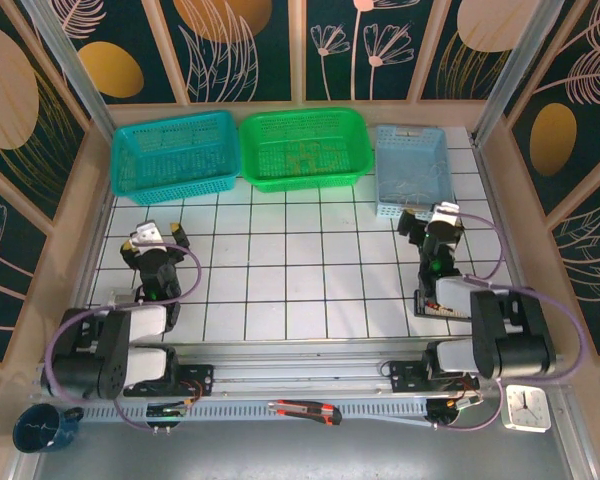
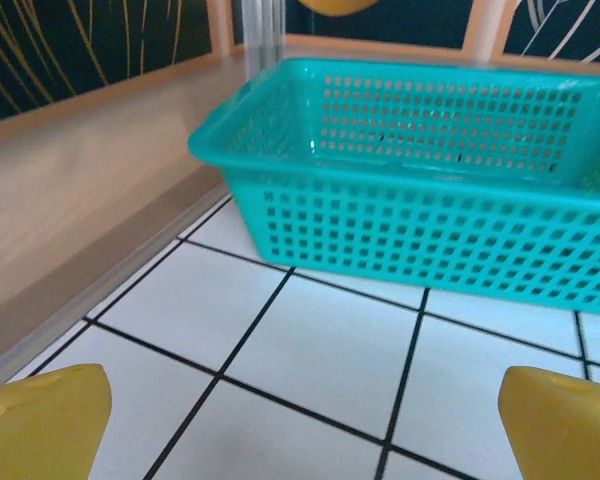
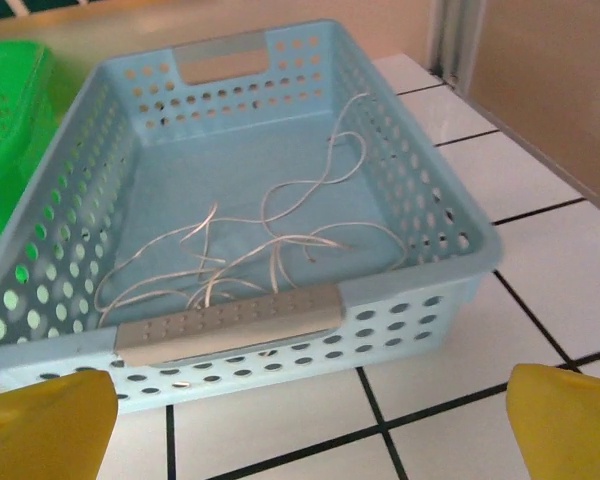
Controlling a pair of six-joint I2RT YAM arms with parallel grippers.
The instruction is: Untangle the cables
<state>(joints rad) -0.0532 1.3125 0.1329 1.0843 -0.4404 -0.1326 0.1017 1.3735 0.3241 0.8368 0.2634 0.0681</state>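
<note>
cables (image 3: 270, 250): thin pale wires, loose overlapping loops on floor of blue basket (image 3: 420, 300), back right of table (image 1: 280, 290). right gripper (image 3: 305, 430): jaws wide open, holding nothing, just before blue basket's near wall, yellow pads (image 3: 50, 425) at lower corners. left gripper (image 2: 300, 430): jaws wide open, holding nothing, low over white tiles, facing teal basket (image 2: 400, 230). green basket (image 1: 302, 150) between other two.
</note>
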